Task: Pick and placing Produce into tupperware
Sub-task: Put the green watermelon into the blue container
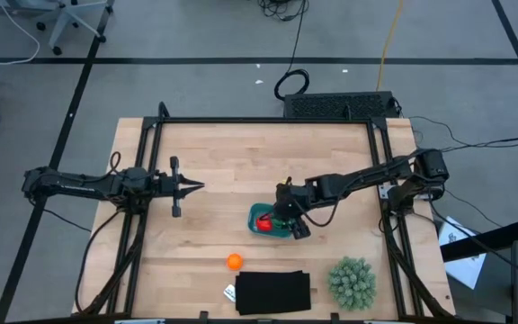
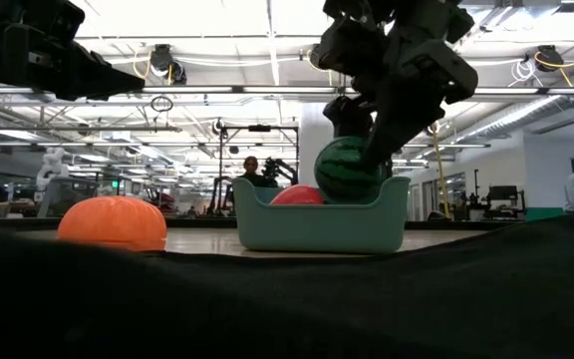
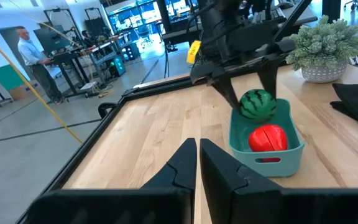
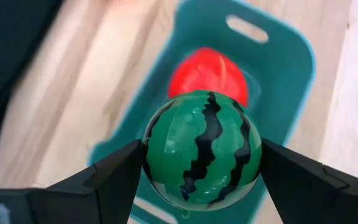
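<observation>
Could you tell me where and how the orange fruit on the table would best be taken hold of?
Grip the orange fruit across its widest middle, coming straight down from above. It sits low and rounded on open wood, apart from the black mat and the tupperware. The left tool is free.

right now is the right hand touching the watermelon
Touching. In the right wrist view both fingers press against the sides of the watermelon, held above the tupperware.
</observation>
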### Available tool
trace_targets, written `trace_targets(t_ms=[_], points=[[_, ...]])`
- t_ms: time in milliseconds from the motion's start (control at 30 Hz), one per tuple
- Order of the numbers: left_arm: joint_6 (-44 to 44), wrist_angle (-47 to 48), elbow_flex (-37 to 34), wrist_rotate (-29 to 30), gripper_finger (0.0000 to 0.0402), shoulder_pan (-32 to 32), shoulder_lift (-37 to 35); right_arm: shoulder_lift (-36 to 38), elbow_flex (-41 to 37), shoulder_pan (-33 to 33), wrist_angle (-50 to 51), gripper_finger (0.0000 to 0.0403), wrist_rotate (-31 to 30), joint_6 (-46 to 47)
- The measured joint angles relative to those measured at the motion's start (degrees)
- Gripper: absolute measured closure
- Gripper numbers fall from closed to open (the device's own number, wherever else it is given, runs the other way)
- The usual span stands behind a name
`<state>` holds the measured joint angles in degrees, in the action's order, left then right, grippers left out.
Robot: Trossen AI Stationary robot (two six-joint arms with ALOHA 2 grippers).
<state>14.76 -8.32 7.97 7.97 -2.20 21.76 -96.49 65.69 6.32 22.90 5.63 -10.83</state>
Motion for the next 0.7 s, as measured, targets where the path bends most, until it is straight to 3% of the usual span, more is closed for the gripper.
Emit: trace_targets(t_ms=[700], points=[[0.0,0.1,0.0,0.0,0.0376,0.0,0.0,-2.4,0.0,0.8,-0.6,0.0121,0.4,2.2]])
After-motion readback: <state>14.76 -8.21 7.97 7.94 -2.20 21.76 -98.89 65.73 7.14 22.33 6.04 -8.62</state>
